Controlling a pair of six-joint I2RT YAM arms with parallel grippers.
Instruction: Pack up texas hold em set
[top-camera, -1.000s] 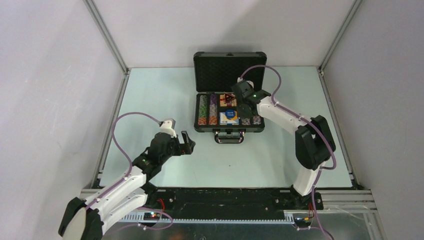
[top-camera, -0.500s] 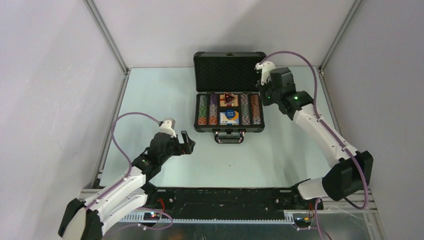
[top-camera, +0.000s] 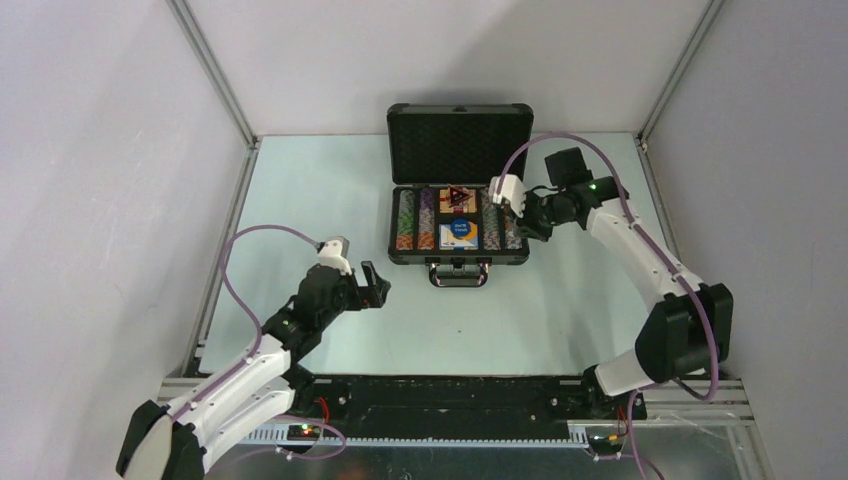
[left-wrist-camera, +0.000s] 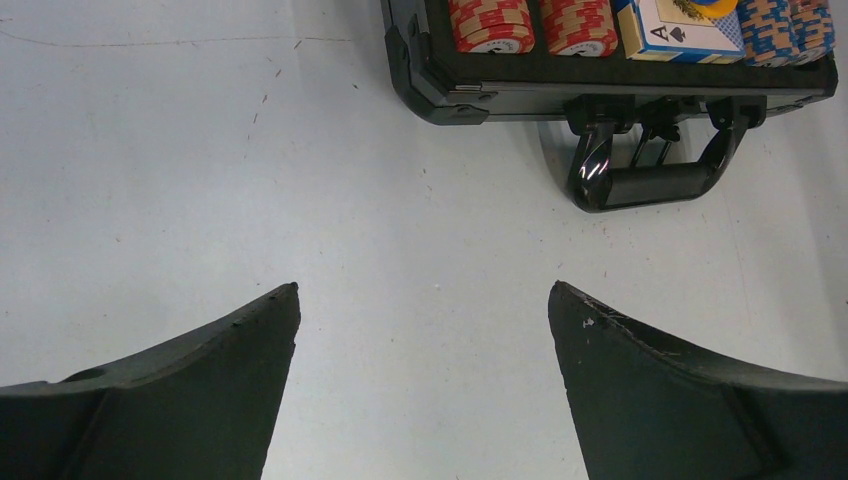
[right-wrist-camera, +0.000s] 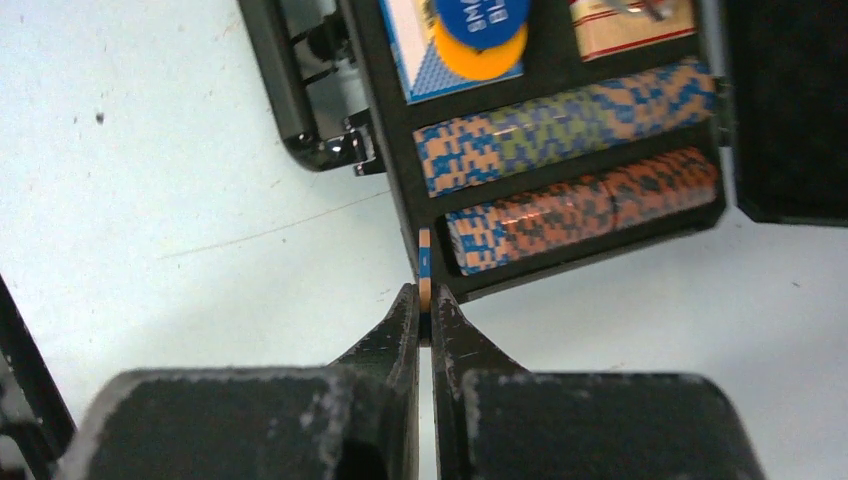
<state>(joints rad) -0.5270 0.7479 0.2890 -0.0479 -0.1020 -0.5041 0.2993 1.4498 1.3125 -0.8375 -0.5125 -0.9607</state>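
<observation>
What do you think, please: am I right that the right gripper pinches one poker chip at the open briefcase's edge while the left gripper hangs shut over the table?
No: the left gripper hangs open, not shut, over the table, as the left wrist view shows. The right gripper does pinch one poker chip at the open briefcase's edge.

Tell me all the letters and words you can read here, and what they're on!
"A" with a spade sign: corner of the blue card box.
"BL": blue round button, rest cut off.
Writing in the top view: too small to read.
</observation>
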